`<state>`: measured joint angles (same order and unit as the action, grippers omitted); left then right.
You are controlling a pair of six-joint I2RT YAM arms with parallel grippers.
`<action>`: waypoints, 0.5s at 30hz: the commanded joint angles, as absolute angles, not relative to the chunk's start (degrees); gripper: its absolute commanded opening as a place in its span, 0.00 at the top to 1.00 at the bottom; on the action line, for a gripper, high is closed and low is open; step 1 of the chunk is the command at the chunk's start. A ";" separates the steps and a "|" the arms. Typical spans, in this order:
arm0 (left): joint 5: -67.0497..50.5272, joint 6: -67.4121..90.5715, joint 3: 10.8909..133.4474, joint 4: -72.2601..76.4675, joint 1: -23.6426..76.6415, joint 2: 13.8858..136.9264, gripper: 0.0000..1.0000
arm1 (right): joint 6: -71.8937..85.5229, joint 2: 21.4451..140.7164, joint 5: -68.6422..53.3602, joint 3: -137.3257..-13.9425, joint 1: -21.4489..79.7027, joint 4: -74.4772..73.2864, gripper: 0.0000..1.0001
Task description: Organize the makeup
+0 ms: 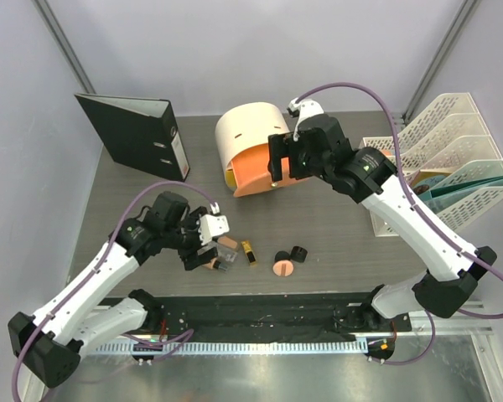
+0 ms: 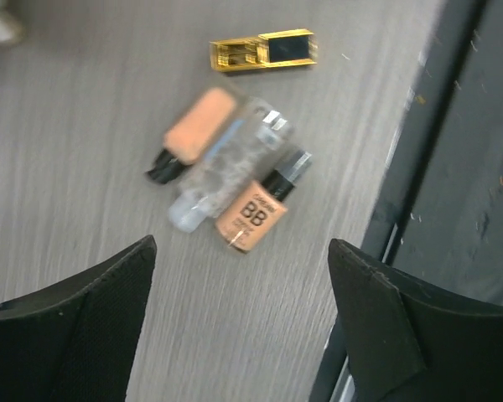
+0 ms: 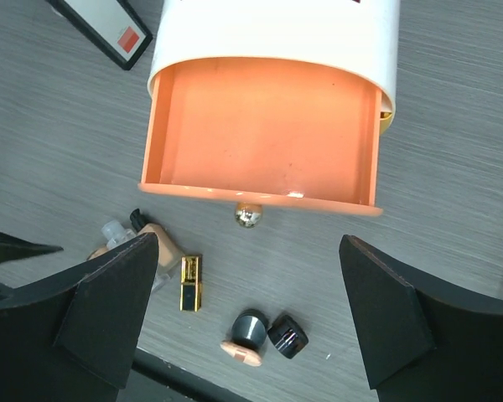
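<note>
Drawer of box pulled open. Makeup lies on table before it, bottles, tube, lipstick beneath left gripper, jaws apart. Right gripper above drawer front, jaws apart

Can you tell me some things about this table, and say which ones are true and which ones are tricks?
1. The drawer is pulled open. True.
2. The lipstick is in the drawer. False: it lies on the table.
3. The clear tube lies between two peach bottles. True.
4. The left gripper holds a bottle. False: it is open above them, holding nothing.
5. The right gripper is shut. False: it is open, over the drawer's front.
</note>
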<state>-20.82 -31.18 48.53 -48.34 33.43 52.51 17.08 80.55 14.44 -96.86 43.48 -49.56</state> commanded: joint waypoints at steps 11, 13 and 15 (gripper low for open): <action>-25.15 -56.07 46.32 -56.52 33.75 68.28 0.27 | 16.70 80.77 10.81 -95.63 39.20 -45.88 0.05; -23.56 -55.73 45.62 -52.93 33.93 68.73 0.27 | 17.14 80.68 10.81 -95.28 38.94 -45.70 0.05; -23.38 -55.46 45.09 -50.64 33.93 69.69 0.27 | 17.31 80.33 10.72 -94.84 38.76 -45.44 0.05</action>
